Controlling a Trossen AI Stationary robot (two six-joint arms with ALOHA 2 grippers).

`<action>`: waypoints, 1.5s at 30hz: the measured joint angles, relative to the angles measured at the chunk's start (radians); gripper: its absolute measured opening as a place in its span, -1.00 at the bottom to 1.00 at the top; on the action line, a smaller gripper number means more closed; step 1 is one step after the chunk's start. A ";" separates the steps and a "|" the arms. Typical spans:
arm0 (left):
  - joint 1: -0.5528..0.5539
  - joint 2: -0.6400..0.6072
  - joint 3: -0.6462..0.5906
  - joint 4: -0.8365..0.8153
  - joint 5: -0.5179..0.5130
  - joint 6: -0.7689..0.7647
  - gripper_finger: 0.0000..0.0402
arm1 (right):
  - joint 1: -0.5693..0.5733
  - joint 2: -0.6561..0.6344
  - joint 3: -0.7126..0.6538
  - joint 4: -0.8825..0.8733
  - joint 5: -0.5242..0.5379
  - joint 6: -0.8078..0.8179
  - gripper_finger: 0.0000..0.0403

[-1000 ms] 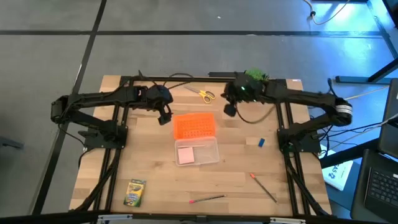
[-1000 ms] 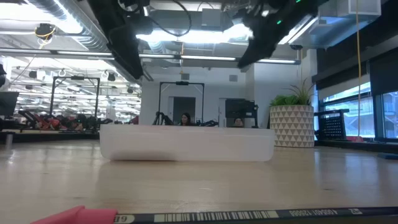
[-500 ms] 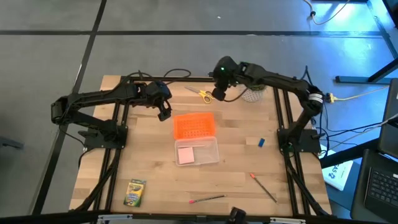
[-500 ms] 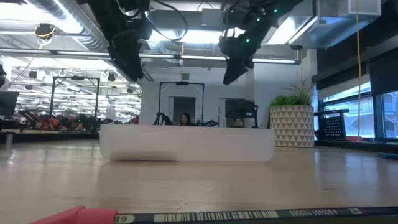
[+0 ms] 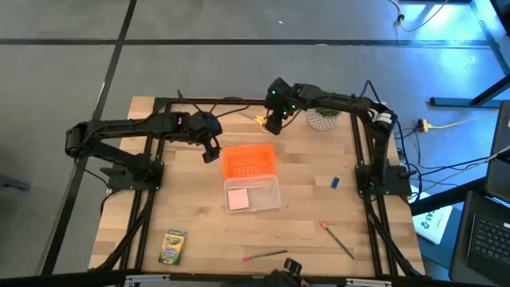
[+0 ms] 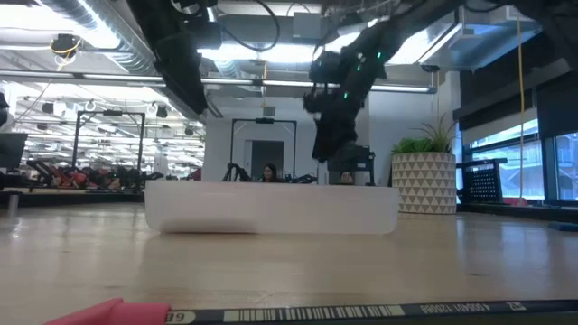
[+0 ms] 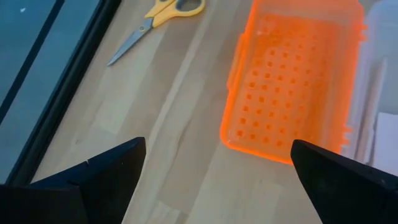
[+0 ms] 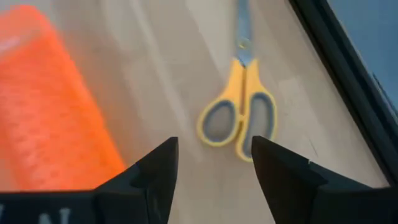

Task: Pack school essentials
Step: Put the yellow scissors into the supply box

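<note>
The yellow-handled scissors lie flat on the table near its far edge, blades pointing away from the orange lid; they also show in the left wrist view. My right gripper is open and hovers above the table near their handles, touching nothing; in the high view it hides part of them. My left gripper is open and empty, above the table left of the orange lid. The pink pad lies in the clear case. The crayon box, the blue piece and two red-tipped pens lie on the table.
The potted plant stands at the far edge, right of my right gripper. The case with its open orange lid takes up the table's middle. Dark frame rails run along the table's left, right and far sides. In the low view a pen lies close to the camera.
My right gripper has swung toward the table's left along the far edge, from left of the plant to near the scissors' handles, and has come down. The plant, hidden under the arm before, now shows. My left gripper has stayed about where it was.
</note>
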 joint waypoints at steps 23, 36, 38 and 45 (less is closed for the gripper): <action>-0.018 0.000 0.000 0.004 0.000 -0.028 0.97 | -0.120 0.190 0.000 0.122 0.019 -0.007 -0.14; -0.018 0.000 0.000 0.003 0.000 -0.028 0.97 | -0.116 0.236 0.001 0.136 0.025 -0.012 -0.14; -0.018 0.000 0.000 0.003 0.000 -0.028 0.97 | -0.116 0.238 0.002 0.135 0.036 -0.029 -0.14; -0.018 0.000 0.000 0.003 -0.001 -0.028 0.97 | -0.115 0.240 0.002 0.125 0.052 -0.053 -0.24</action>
